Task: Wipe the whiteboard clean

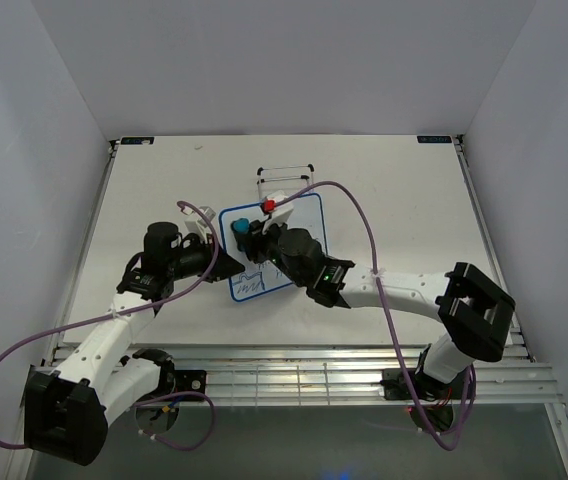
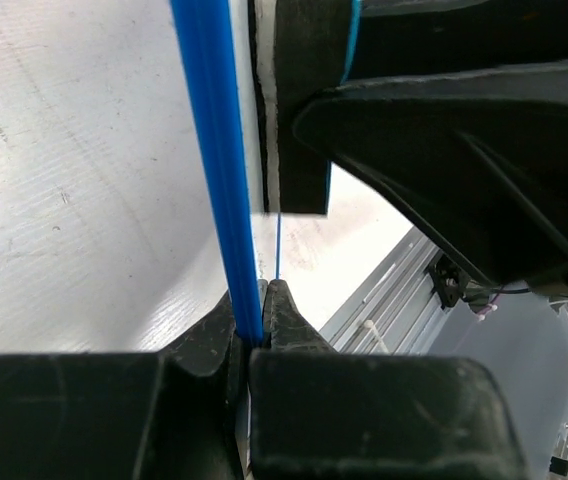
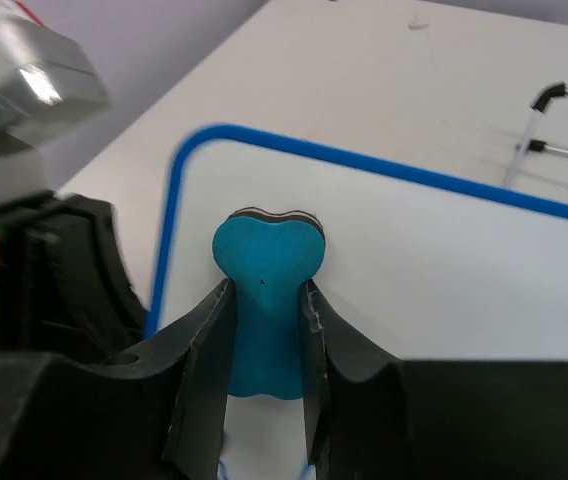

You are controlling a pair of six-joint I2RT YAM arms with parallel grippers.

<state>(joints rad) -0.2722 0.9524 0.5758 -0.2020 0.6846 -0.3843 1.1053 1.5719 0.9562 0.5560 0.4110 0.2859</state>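
The whiteboard [image 1: 301, 215], white with a thin blue frame, is held up off the table at the centre, with blue handwriting [image 1: 249, 286] at its near end. My left gripper [image 1: 226, 262] is shut on its left frame edge; in the left wrist view the blue frame [image 2: 216, 150] is pinched between the fingertips of the left gripper [image 2: 257, 308]. My right gripper [image 1: 249, 237] is shut on the blue bone-shaped eraser [image 1: 239, 229]. In the right wrist view the right gripper [image 3: 264, 295] holds the eraser [image 3: 266, 250] flat on the board [image 3: 434, 280] near its top left corner.
A thin silver wire stand [image 1: 285, 175] with black corners stands just behind the board and also shows in the right wrist view [image 3: 554, 120]. My right gripper's white wrist camera with a red plug shows at the board's far edge. Purple cables loop over both arms. Grey walls enclose the table.
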